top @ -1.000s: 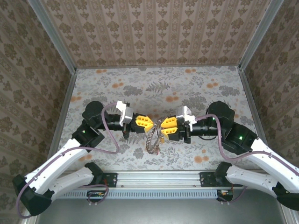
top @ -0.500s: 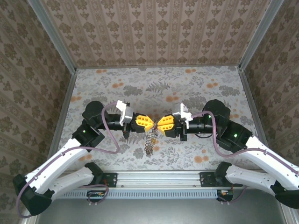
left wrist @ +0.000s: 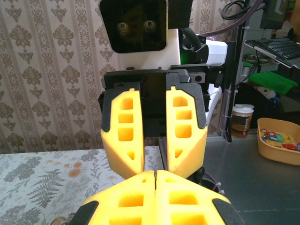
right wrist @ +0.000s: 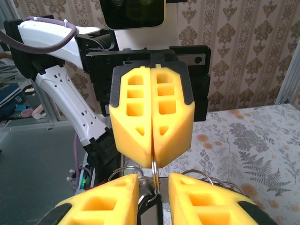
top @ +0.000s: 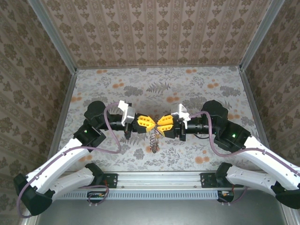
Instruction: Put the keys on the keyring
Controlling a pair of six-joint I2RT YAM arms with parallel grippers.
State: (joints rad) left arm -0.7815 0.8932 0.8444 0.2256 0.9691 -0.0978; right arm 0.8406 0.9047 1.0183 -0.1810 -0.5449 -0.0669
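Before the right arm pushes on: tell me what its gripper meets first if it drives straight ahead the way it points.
Most likely the left gripper, directly facing it and shut on the keyring. The right gripper already sits almost tip to tip with it; the depth left between them is hard to judge.

Even, bright light w/ soft shadows; wrist-view foregrounds slightly blurred.

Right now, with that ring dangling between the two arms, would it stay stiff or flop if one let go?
Probably flop: the keyring hangs as a limp, chain-like strand below the left pincer, which is shut on its top. It would likely swing rather than roll, since it dangles freely above the tablecloth. It looks metallic, so perhaps heavy for its size and slippery.
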